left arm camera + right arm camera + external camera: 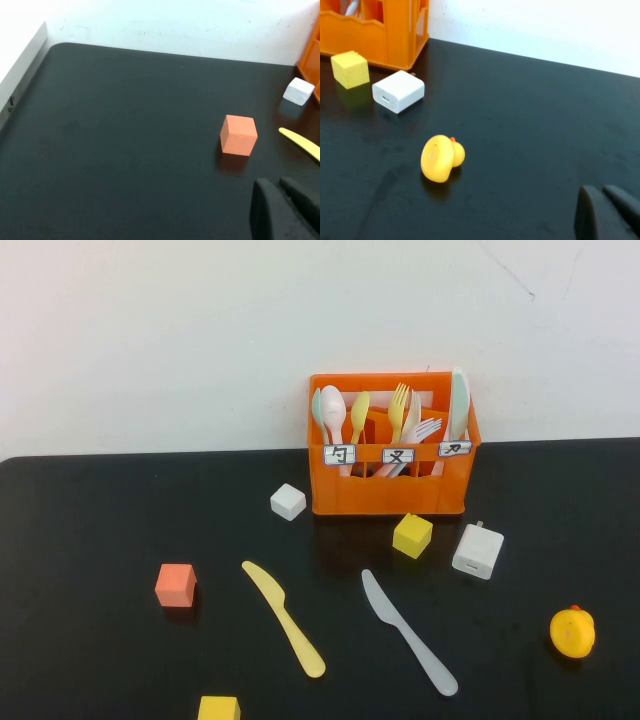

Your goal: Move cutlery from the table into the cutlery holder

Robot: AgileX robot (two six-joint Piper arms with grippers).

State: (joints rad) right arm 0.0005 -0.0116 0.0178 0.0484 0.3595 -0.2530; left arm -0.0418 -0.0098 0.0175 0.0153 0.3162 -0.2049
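Observation:
A pale yellow knife (283, 617) and a light grey knife (407, 631) lie flat on the black table (90, 530), in front of the orange cutlery holder (392, 488). The holder stands at the back by the wall with spoons, forks and a pale knife in it. The yellow knife's tip also shows in the left wrist view (301, 143). Neither arm shows in the high view. My left gripper (280, 192) is shut and empty, near the orange cube (238, 134). My right gripper (602, 196) is shut and empty, to the right of the duck (440, 157).
A white cube (288, 502), a yellow cube (412, 535) and a white charger (478, 551) lie near the holder. The orange cube (176, 585) sits at the left, a yellow block (218, 708) at the front edge, a yellow rubber duck (573, 632) at the right.

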